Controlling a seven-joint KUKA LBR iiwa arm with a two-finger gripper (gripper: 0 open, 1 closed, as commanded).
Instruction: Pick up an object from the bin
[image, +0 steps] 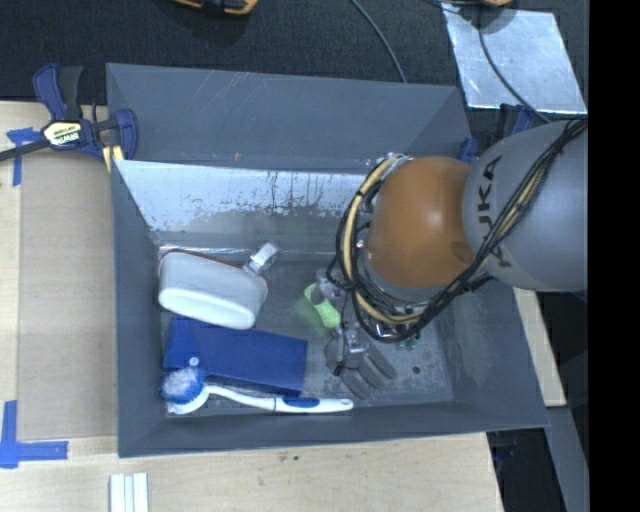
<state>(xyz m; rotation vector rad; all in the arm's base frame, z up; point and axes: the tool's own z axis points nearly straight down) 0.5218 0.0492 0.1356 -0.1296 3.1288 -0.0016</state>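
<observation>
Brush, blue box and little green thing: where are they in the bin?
brush (255, 399), camera view, on its white handle.
blue box (240, 358), camera view, middle of its top face.
green thing (325, 313), camera view, on its green body.

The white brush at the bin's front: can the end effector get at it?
Probably yes. The white brush lies uncovered, its handle tip close to the end effector; the blue block sits beside it, not on it.
</observation>
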